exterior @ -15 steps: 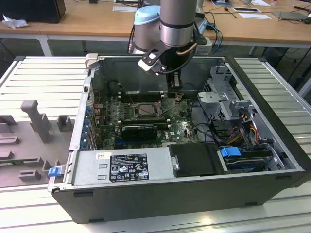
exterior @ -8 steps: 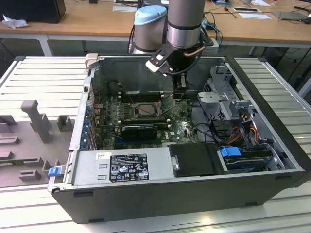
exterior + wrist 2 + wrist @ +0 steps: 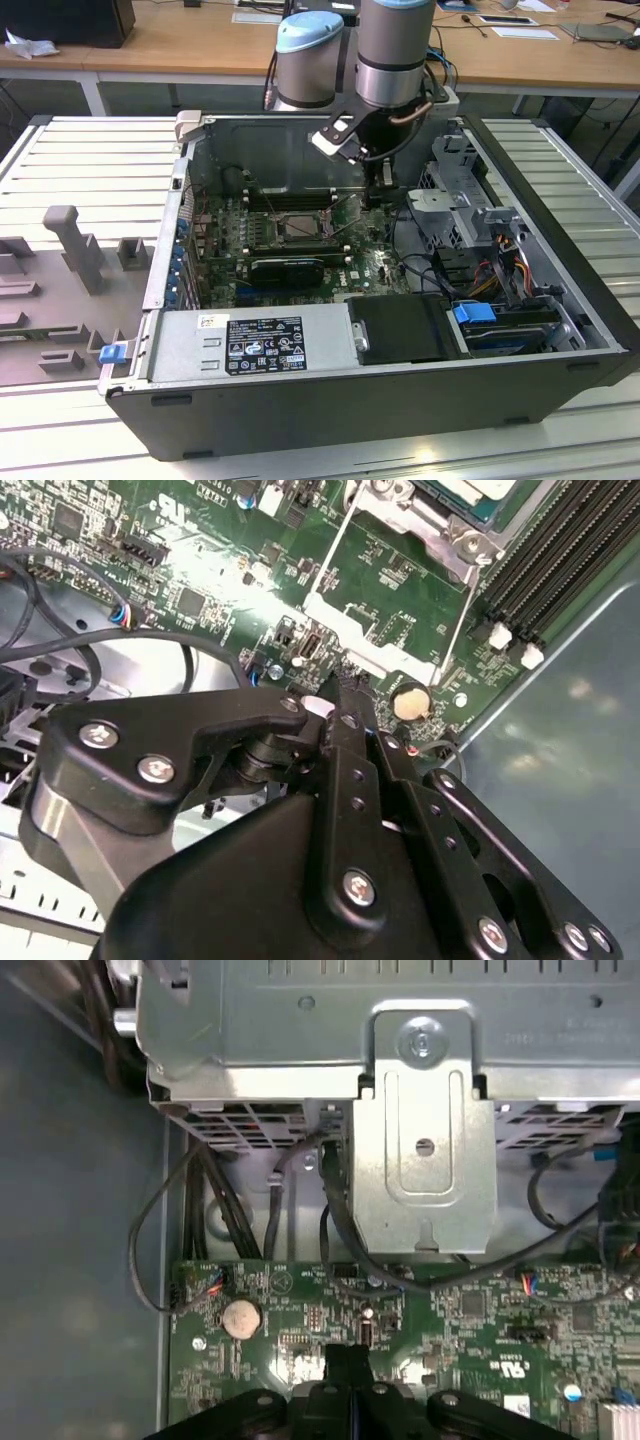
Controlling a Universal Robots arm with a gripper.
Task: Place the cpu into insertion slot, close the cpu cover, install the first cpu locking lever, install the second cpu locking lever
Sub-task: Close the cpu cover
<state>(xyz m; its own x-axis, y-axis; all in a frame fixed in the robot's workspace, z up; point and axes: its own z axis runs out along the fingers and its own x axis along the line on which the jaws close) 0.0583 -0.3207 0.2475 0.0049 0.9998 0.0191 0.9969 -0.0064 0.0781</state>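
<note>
Left of centre on the green board [image 3: 362,266], the square insertion slot [image 3: 300,226], silvery-rimmed. Holds the cpu [image 3: 487,488]: flat, pale silver-beige face, teal-green edge, lying inside the rim. Farther right, the black claw [image 3: 385,182]: hovers low over the board, fingers pressed together, gripping nothing.

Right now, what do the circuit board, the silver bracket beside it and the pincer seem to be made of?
Circuit board: probably laminate under glossy green lacquer, showing fine traces and soldered parts.
Bracket: bare sheet metal, likely steel, dull silver with stamped ribs and folded edges.
Pincer: matte black links joined by bright screws, either coated metal or hard plastic.
</note>
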